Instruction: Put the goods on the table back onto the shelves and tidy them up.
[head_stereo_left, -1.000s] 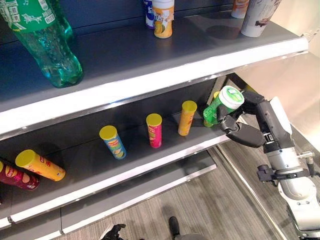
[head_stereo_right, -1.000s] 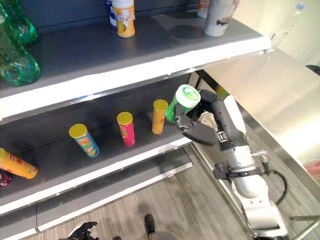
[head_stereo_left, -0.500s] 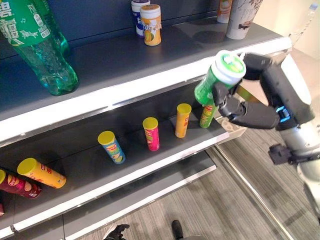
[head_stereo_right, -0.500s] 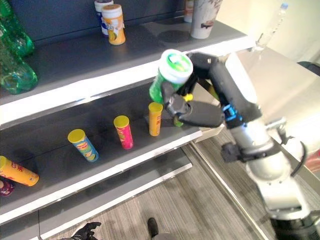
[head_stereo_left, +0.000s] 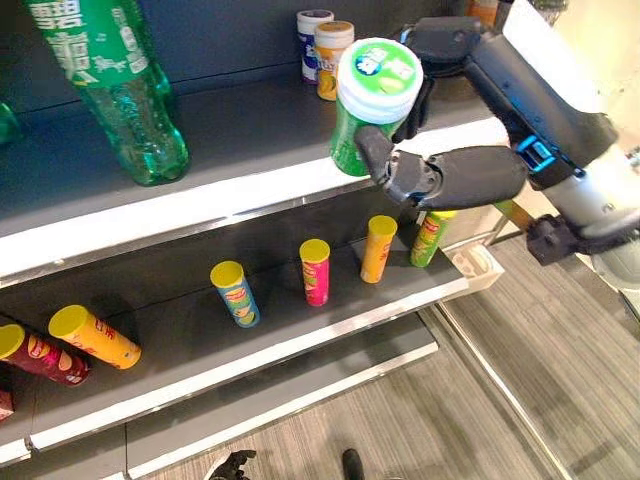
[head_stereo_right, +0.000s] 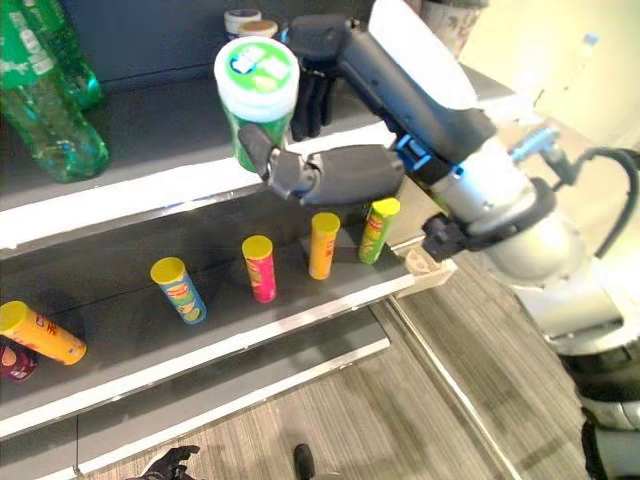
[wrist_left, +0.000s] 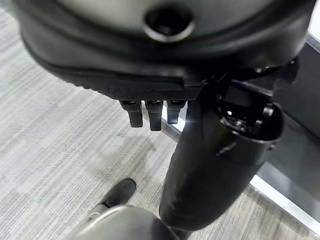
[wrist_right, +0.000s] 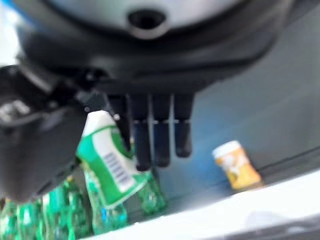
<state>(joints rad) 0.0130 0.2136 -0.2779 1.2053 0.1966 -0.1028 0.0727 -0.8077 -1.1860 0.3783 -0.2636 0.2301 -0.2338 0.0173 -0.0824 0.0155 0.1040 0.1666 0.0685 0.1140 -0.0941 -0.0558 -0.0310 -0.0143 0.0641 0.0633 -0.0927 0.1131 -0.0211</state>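
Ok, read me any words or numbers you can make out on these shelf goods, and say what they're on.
Green jar in the right hand: lid print too blurred to read.
The jar's barcode, in the right wrist view: no digits legible.
Green bottle: white label characters cut off at the edge, unreadable.
Chip cans: print too small to read.

The dark matte robot hand (head_stereo_left: 440, 180) joins a silver-grey arm with a white cover, a blue wrist marking and black cable.
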